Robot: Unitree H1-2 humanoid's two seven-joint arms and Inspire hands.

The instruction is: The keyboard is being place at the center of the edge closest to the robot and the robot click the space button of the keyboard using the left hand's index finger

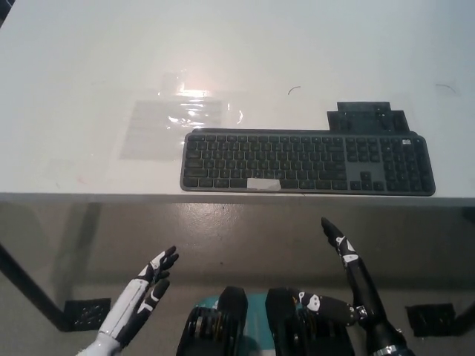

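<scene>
Both hands low and empty, keyboard untouched on the table.

The white left hand [139, 304] hangs below the table edge at lower left, its dark-tipped fingers [165, 259] stretched out straight and slightly parted, holding nothing and touching nothing. The black right hand [355, 285] rests at lower right, also unclenched, with one slim finger pointing up and another jutting sideways. The keyboard [304, 162] is a flat, dark grey slab with rounded corners, lying along the near edge of the smooth white table [89, 59], right of centre. A pale patch [263, 184] marks its space bar. A glossy clear sheet [178, 119] lies just left of it, and a black angular plate [369, 117] touches its far side.
</scene>
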